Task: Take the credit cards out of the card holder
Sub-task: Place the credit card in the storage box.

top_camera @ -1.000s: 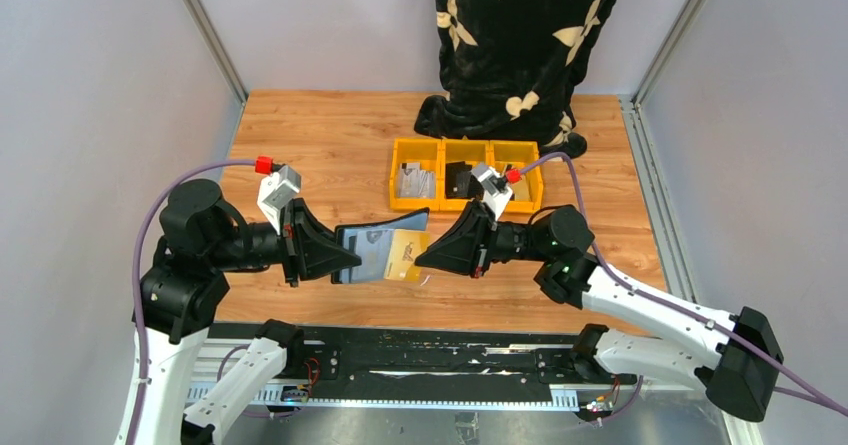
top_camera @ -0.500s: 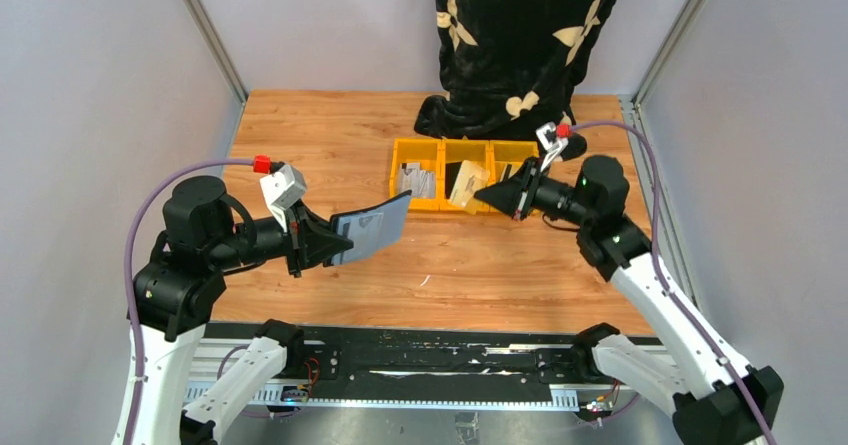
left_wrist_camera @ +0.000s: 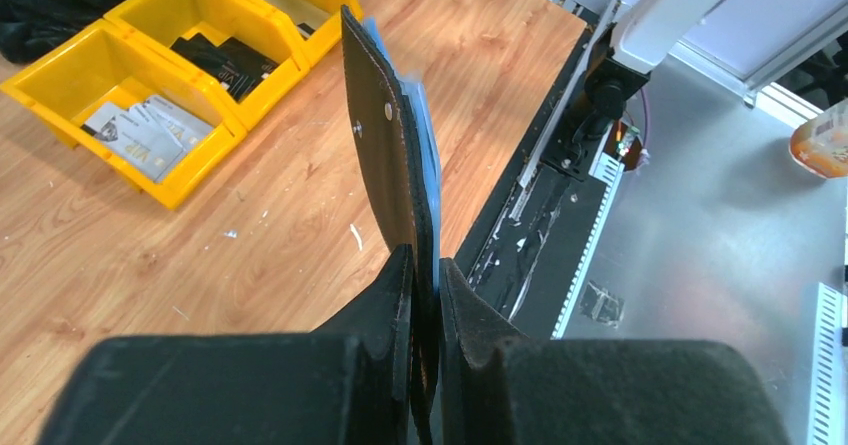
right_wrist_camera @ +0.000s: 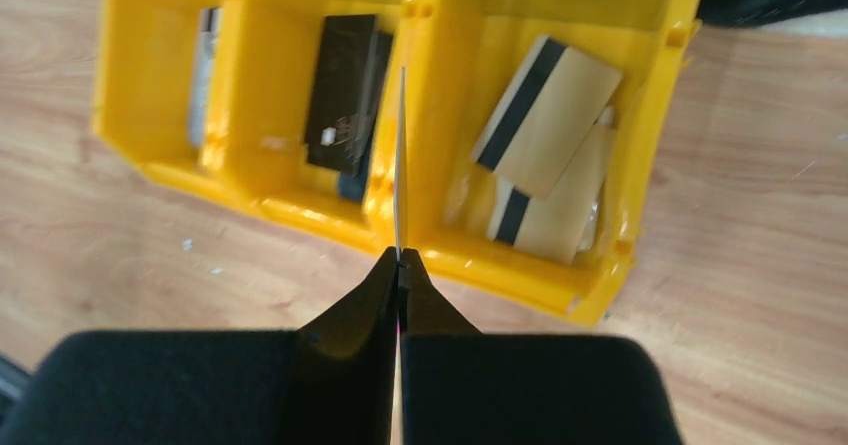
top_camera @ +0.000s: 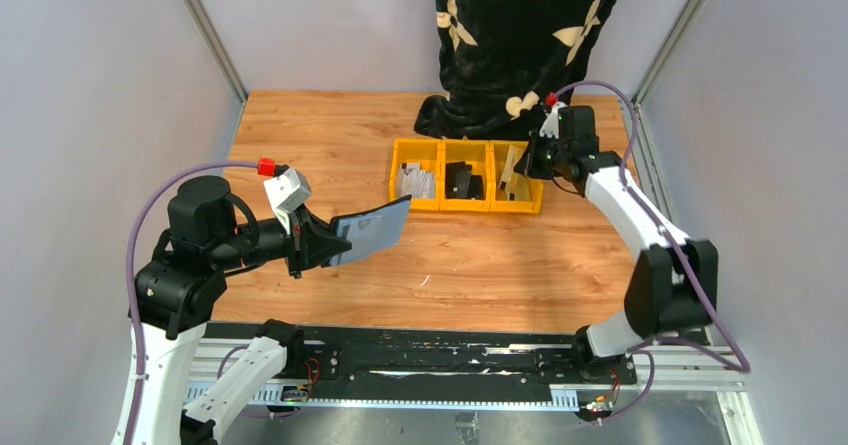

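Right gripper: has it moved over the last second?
Yes. The right gripper carried a card away from the card holder, back to the rightmost yellow bin.

Black card holder [top_camera: 372,231] aloft, card [right_wrist_camera: 400,165] edge-on

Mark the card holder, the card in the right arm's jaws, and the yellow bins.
card holder [left_wrist_camera: 382,155], left wrist view, black outer flap.
held credit card [right_wrist_camera: 401,185], right wrist view, its thin edge.
yellow bins [right_wrist_camera: 510,275], right wrist view, lower wall.
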### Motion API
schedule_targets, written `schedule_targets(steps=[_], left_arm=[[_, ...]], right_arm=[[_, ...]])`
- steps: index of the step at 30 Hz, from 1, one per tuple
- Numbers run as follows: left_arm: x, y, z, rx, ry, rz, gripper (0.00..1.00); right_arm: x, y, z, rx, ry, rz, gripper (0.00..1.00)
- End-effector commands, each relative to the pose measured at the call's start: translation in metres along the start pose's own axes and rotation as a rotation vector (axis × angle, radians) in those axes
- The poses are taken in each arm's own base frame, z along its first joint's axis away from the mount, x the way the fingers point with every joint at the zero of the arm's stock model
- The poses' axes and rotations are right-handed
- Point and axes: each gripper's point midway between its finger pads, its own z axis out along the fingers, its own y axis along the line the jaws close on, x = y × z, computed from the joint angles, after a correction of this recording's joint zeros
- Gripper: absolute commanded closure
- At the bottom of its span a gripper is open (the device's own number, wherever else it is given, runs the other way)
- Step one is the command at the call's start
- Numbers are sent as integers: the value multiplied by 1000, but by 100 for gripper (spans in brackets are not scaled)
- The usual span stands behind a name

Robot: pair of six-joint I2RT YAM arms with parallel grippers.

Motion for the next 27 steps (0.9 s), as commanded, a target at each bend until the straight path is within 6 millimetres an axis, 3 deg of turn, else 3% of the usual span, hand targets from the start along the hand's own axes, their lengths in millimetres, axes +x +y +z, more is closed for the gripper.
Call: schedule_targets(steps=[1, 7, 10, 12, 14, 15, 18, 21, 23, 25, 26, 27], left_arm=[[-4, -7, 0, 44, -12, 21, 100], [-6, -23, -2, 125, -19, -4, 100], [-7, -36, -4, 192, -21, -24, 100], [-9, -43, -6, 224, -27, -24, 100], [-10, -47, -8, 244, -31, -20, 100], [-11, -48, -8, 248, -34, -17, 100], [-14, -48, -8, 250, -36, -15, 100], [-15, -49, -9, 255, -37, -13, 100], [-14, -50, -9, 261, -36, -15, 100], [-13, -52, -9, 281, -34, -18, 100], [-11, -53, -8, 291, -30, -26, 100], [-10, -53, -8, 298, -27, -29, 100]], right_arm=[[-8, -33, 27, 102, 60, -57, 100], [9, -45, 76, 82, 204, -18, 100], [13, -51, 87, 99, 232, 2, 100], [12, -54, 86, 128, 223, 16, 96], [9, -52, 80, 150, 198, 13, 83], [5, -48, 75, 156, 176, -2, 75], [-10, -31, 55, 160, 106, -46, 63], [-27, -3, 22, 112, 25, -83, 54], [-39, 33, -7, -18, -51, -86, 49], [-50, 90, -42, -288, -159, -78, 33], [-51, 128, -67, -484, -204, -97, 25], [-53, 159, -92, -634, -254, -115, 23]])
